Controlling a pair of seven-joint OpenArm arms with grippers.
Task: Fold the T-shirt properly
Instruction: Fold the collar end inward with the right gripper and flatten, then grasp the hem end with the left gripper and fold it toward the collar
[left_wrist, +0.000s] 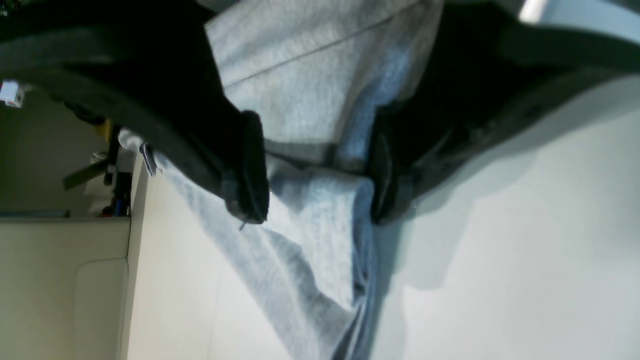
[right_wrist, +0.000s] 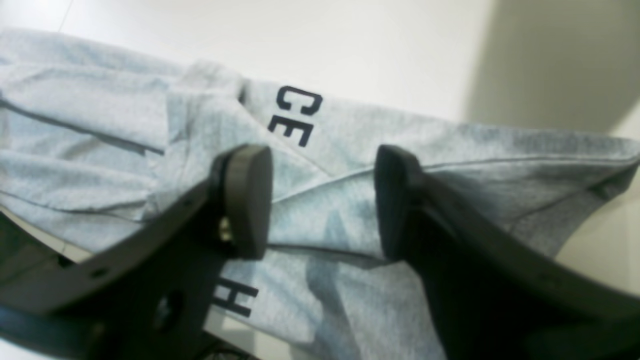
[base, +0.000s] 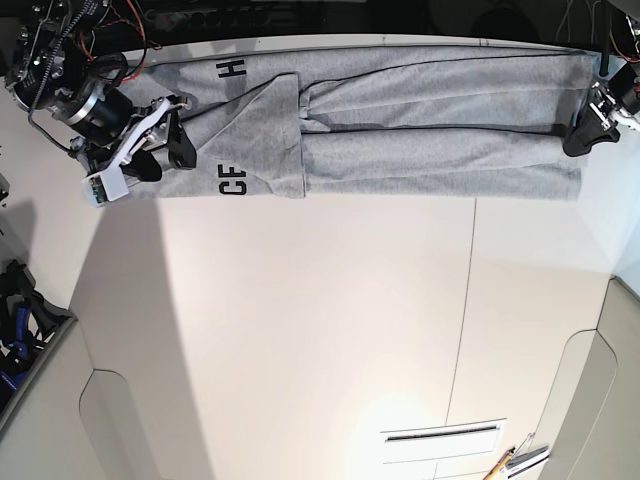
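Note:
The heather-grey T-shirt (base: 400, 120) lies folded into a long band along the far edge of the white table (base: 300, 320). Black letters (base: 232, 180) show at its left end. In the base view my right gripper (base: 172, 140) hovers open over that left end. The right wrist view shows its fingers (right_wrist: 247, 200) apart above the lettered cloth (right_wrist: 320, 150), nothing pinched. My left gripper (base: 583, 135) sits at the shirt's right end. In the left wrist view it (left_wrist: 317, 185) is open, a rumpled fold of grey fabric (left_wrist: 320, 215) lying between the two black fingers (left_wrist: 250, 170).
A seam (base: 465, 300) runs down the table. A slotted panel (base: 440, 437) and a pencil-like object (base: 515, 462) sit near the front right. Cables and arm hardware (base: 60, 60) crowd the far left corner. Blue items (base: 15, 340) lie off the table's left edge.

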